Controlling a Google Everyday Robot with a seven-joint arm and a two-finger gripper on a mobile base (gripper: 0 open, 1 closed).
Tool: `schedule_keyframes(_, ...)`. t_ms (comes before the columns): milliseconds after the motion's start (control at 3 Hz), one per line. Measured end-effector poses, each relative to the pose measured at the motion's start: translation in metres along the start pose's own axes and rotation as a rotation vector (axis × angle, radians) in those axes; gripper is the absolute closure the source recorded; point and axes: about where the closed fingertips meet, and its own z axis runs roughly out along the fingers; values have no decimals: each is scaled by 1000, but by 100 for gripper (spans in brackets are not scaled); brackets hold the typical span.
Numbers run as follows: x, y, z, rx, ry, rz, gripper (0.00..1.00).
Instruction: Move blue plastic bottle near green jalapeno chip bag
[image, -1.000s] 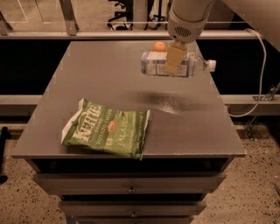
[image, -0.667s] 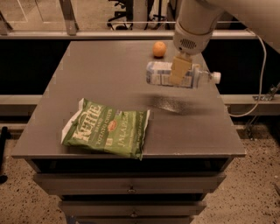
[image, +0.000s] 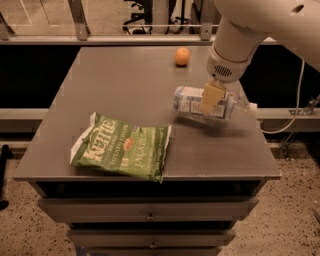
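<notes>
drawers (image: 150, 207) with small pulls sit closest to the camera, stacked under the front edge of the grey table (image: 120, 85), with speckled floor (image: 30, 225) on either side. on the front left part of the table lies the green jalapeno chip bag (image: 122, 152), flat and crinkled, its white lettering toward the left and its right edge reaching about the middle of the table's width. further back and to the right is the blue plastic bottle (image: 190, 102), turned on its side with the white cap pointing right, past the table's right edge, and its pale label facing the camera. the gripper (image: 212, 100) is closed around the bottle's middle: one tan finger crosses the front of the label from above, and the other is hidden behind the bottle. a soft shadow lies on the table just under the bottle, so it looks to be held slightly above the surface rather than resting on it. the bottle is near the bag's upper right corner but apart from it, with bare table between them. the white arm (image: 235, 45) comes down to the gripper from the upper right. behind the bottle, near the far edge of the table, sits a small orange fruit (image: 182, 56), well apart from both. a white cable (image: 300, 100) hangs beyond the right side, and a metal railing (image: 125, 25) runs across behind the table.
</notes>
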Motion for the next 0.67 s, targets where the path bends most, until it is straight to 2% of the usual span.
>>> schedule_keyframes(333, 10, 12, 8, -29, -1, 16, 100)
schedule_keyframes(667, 15, 21, 11, -54, 0, 12, 85)
